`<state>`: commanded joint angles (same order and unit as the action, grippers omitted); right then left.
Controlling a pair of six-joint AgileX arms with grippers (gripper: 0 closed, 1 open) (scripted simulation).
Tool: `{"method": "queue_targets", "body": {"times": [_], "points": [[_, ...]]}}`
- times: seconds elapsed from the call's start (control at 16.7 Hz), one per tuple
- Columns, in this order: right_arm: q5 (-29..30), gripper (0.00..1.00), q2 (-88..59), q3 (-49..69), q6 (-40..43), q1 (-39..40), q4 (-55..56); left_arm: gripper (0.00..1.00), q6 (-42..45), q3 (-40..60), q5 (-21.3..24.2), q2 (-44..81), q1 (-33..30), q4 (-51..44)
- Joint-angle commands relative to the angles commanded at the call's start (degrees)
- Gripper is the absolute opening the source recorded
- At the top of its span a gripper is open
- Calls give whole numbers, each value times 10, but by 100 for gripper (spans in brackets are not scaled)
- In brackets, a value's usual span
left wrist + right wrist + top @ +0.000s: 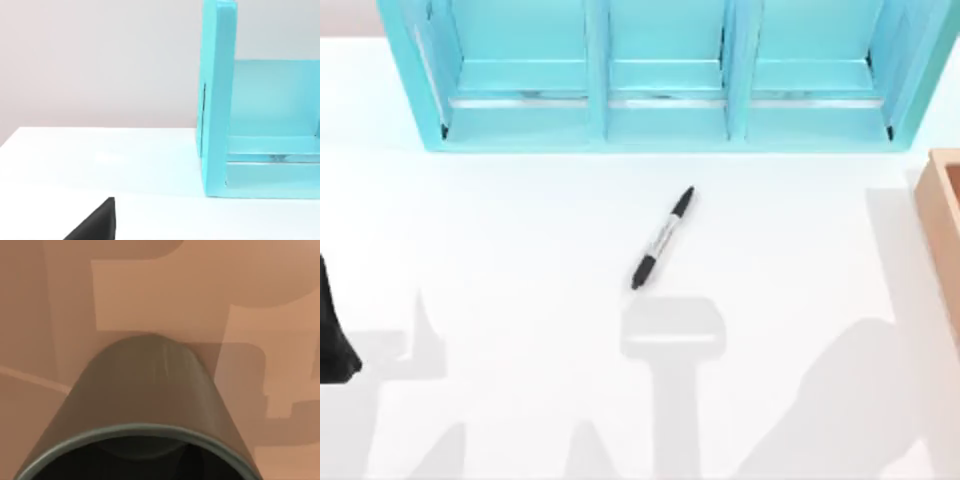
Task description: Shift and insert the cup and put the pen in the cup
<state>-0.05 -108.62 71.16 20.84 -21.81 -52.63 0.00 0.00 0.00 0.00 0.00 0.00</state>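
Note:
The pen (663, 237), slim and black with a grey-white middle, lies slanted on the white table near its centre, touching nothing. The cup (150, 390), olive-grey with a dark inside, sits very close in the right wrist view, its rim nearest the camera and a tan wooden surface (150, 290) behind it. My left arm (332, 340) rests at the table's left edge, far from the pen. A black part of my left gripper (95, 222) shows low over the table in the left wrist view.
A light-blue shelf unit (665, 120) with three compartments stands along the back of the table; its side wall (217, 100) shows in the left wrist view. A tan wooden box (945, 230) sits at the right edge. Open white table surrounds the pen.

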Motion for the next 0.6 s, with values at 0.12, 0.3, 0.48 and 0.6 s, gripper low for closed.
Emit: {"method": "queue_targets", "body": {"times": [0.12, 0.3, 0.48, 0.6], "points": [[0, 17, 0, 0, 0, 0, 0, 100, 0, 0, 0, 0, 0, 0], [0, 0, 0, 0, 0, 0, 0, 100, 0, 0, 0, 0, 0, 0], [0, 0, 0, 0, 0, 0, 0, 100, 0, 0, 0, 0, 0, 0], [0, 0, 0, 0, 0, 0, 0, 100, 0, 0, 0, 0, 0, 0]]}}
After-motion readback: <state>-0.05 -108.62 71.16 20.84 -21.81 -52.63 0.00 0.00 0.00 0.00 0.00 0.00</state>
